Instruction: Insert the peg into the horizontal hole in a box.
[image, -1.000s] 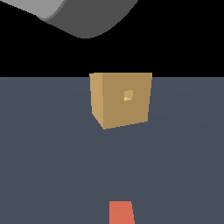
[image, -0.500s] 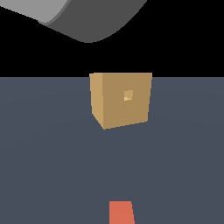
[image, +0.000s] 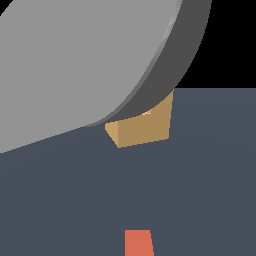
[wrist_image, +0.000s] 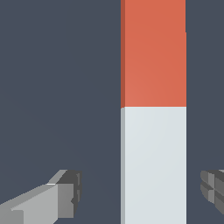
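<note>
Exterior view: grey arm body (image: 85, 65) hides most of the box (image: 145, 127); the peg (image: 138, 243) lies on the floor (image: 210, 190), well apart. Wrist view: gripper (wrist_image: 140, 192) fingers (wrist_image: 65, 194) spread wide, flanking the peg's white part without touching.

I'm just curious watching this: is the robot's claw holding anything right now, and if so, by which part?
Nothing is held. The gripper is open, its fingers apart on either side of the peg's white part, not touching it.
</note>
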